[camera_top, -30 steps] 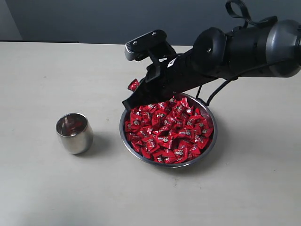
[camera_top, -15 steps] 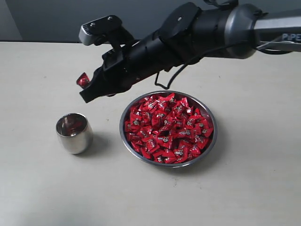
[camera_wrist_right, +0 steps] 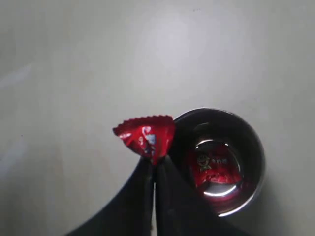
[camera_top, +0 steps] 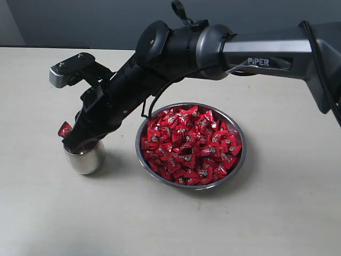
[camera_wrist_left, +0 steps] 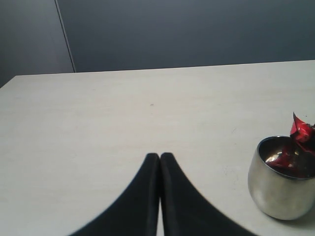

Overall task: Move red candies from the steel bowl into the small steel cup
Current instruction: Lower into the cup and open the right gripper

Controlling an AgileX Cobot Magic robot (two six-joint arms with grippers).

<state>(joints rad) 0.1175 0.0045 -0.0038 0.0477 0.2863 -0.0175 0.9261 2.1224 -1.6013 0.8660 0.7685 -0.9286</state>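
In the exterior view we see the right arm (camera_top: 213, 45) stretched across from the right side to the far left of the table (camera_top: 277, 213). The right gripper (camera_top: 69, 141) is shut on a single candy (camera_top: 65, 129), which sticks out at its tip. The tip hangs right over the cup (camera_top: 85, 158), at its rim and on the side away from the bowl (camera_top: 192, 186). The cup stands upright, near the bowl but not touching it. The bowl is heaped with red candies (camera_top: 189, 144). We do not see the left gripper from here.

In the left wrist view the left gripper (camera_wrist_left: 160, 156) has its two dark fingers pressed together with nothing between them, above bare table (camera_wrist_left: 98, 123). The cup (camera_wrist_left: 275, 194) stands well off to one side of it. The candy (camera_wrist_left: 301, 130) shows just above the cup's rim, and we see something red inside the cup.

In the right wrist view the right gripper (camera_wrist_right: 154, 166) is closed, pinching the candy (camera_wrist_right: 145, 137) by one corner. The candy sits at the edge of the cup (camera_wrist_right: 251, 191), overlapping its rim rather than its open middle. Another red candy (camera_wrist_right: 214, 169) lies at the bottom of the cup.
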